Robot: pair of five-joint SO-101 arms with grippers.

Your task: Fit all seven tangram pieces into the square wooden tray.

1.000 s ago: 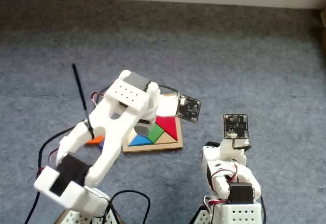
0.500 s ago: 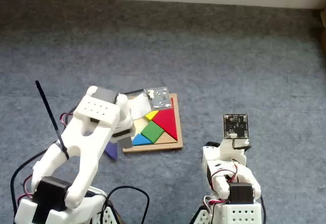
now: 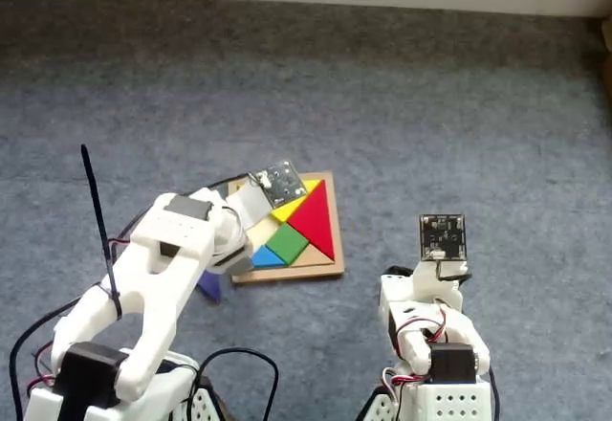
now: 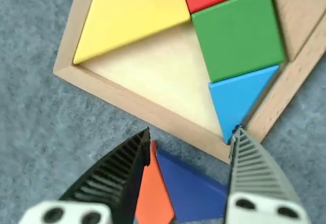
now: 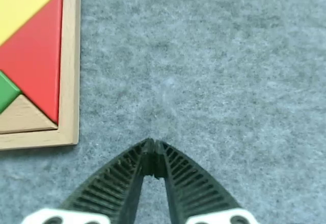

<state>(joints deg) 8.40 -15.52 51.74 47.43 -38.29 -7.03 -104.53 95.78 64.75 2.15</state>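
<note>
L gripper [image 4: 191, 131] jaws apart over orange piece [image 4: 153, 196] + blue piece [image 4: 191, 191], just outside tray [image 4: 127, 102] rim, high view lower-left; R gripper [image 5: 153, 147] closed, well apart

Soft, even, fairly bright light casts faint shadows

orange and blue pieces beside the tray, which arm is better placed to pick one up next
Left. The open left hand hovers directly over the orange wooden piece and dark blue wooden piece lying beside the square wooden tray. The right hand is shut over grey carpet, apart from both.
</note>
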